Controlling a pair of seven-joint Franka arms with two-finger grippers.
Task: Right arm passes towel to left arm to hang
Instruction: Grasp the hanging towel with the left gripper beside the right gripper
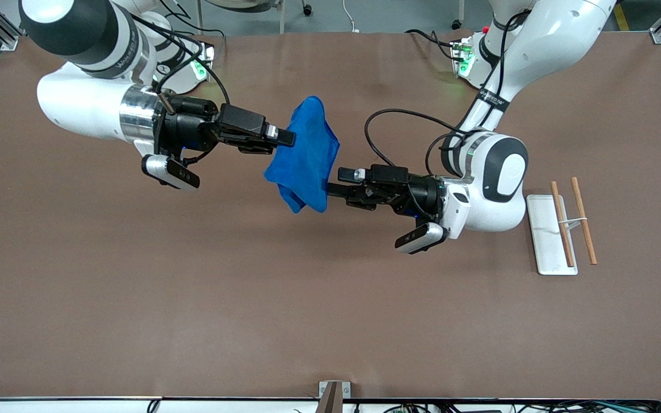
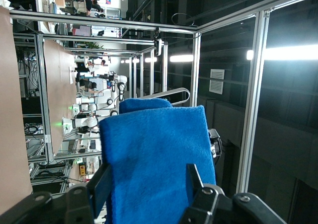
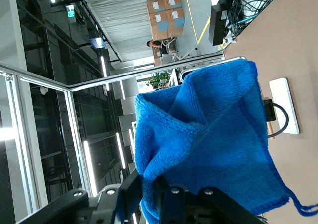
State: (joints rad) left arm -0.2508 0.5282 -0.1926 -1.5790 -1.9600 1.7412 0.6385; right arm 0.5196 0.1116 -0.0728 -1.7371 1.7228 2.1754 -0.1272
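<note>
The bright blue towel (image 1: 306, 158) hangs in the air over the middle of the table, between the two grippers. My right gripper (image 1: 287, 137) is shut on the towel's upper part, with the cloth bunched between its jaws in the right wrist view (image 3: 149, 184). The towel (image 3: 213, 144) fills that view, its small loop trailing at one corner. My left gripper (image 1: 336, 182) is at the towel's lower edge. In the left wrist view its fingers (image 2: 99, 184) stand wide apart with the towel (image 2: 159, 154) between them, not clamped.
A white tray (image 1: 545, 241) lies at the left arm's end of the table, with two wooden rods (image 1: 563, 226) joined by a thin wire across it. The brown table (image 1: 193, 298) is bare below the towel.
</note>
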